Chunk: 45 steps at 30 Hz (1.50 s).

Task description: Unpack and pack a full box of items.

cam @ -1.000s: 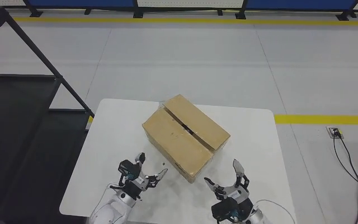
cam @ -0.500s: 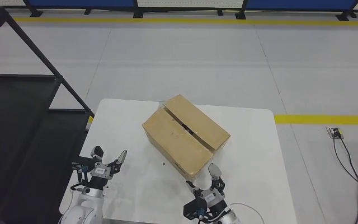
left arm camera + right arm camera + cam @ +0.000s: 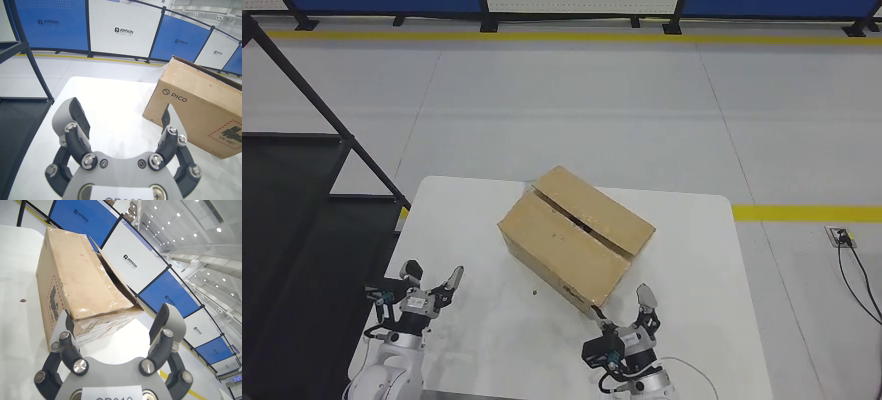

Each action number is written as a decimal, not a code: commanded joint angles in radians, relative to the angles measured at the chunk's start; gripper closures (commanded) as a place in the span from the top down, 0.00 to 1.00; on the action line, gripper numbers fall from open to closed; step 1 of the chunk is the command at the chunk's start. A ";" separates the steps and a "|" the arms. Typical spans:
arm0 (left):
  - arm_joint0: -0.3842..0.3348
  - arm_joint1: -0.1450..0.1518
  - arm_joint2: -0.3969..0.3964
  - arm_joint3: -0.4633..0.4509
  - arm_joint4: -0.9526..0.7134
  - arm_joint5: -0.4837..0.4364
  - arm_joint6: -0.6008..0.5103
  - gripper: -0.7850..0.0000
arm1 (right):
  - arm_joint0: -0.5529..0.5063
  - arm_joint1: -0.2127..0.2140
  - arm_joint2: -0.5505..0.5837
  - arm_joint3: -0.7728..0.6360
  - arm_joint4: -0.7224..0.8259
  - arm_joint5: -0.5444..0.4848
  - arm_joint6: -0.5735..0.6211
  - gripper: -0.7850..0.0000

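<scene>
Hovering over the near counter (image 3: 472, 210) edge, the left tool (image 3: 121, 106) and right tool (image 3: 115, 309) are spread apart and empty. The right one is close to the box (image 3: 577, 245). Unpacking looks not yet begun, and the next move is pushing the box's near corner with the right tool to turn it squarer. The box sits mid-counter, its long axis running near-right to far-left.

The box (image 3: 567, 245) has its flaps (image 3: 597, 208) nearly closed, so whatever is inside stays hidden in the dark gap between them. A brown speck (image 3: 23, 300) on the table (image 3: 472, 330) is too small to identify. The left wrist view's edge cuts off part of the box.
</scene>
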 commanded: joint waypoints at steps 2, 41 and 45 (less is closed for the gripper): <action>-0.011 -0.001 0.003 0.003 -0.007 0.004 -0.010 1.00 | 0.005 -0.001 0.019 0.001 -0.007 0.002 0.014 1.00; -0.272 -0.025 0.123 0.207 0.059 0.070 -0.001 1.00 | 0.020 -0.005 0.238 -0.142 0.598 -0.351 -0.031 1.00; -0.383 -0.036 0.172 0.333 0.044 0.032 0.002 1.00 | 0.046 0.001 0.311 -0.131 0.756 -0.484 -0.001 1.00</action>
